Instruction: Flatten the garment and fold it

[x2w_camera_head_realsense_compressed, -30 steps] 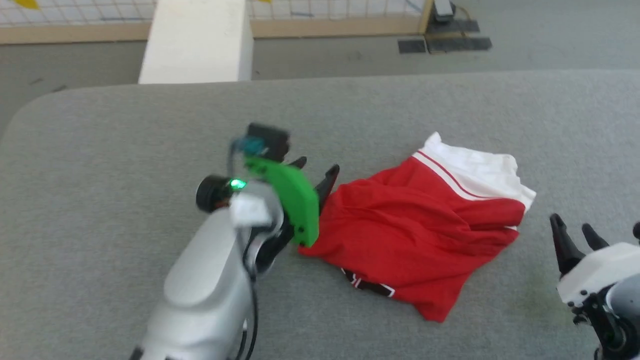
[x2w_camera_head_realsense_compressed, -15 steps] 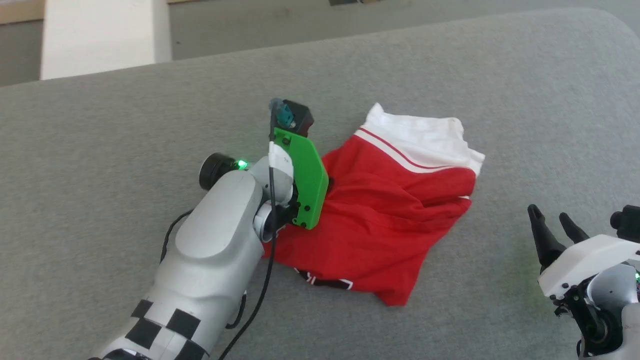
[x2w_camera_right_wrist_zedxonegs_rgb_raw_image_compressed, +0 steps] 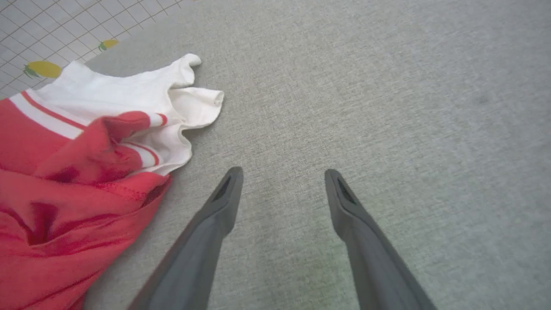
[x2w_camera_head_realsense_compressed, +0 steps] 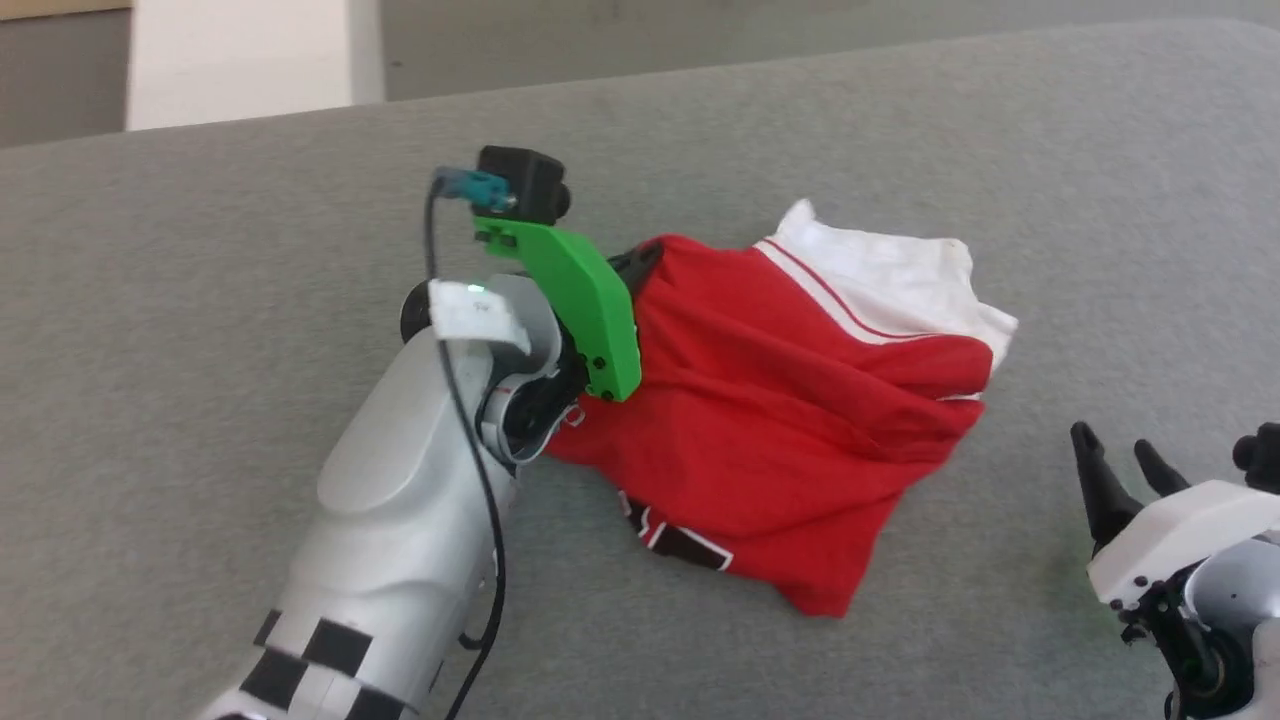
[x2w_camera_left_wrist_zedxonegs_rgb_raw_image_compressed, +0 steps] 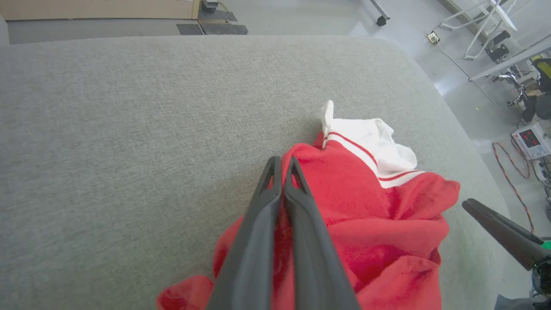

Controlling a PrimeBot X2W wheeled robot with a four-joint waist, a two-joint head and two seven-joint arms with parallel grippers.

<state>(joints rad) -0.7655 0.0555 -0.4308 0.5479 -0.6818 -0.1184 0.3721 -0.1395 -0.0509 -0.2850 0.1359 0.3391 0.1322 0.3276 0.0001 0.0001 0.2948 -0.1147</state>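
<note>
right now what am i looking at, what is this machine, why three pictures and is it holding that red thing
This is a robot with two arms, and each arm ends in a pincer with two long dark fingers. One picture comes from a camera on its head, looking down at a grey padded table. The other two come from cameras on its wrists, each looking along that arm's own fingers. On the table lies a crumpled red and white shirt. The left pincer is shut on an edge of the red cloth. The right pincer is open and holds nothing; it hangs over bare table beside the shirt.
</note>
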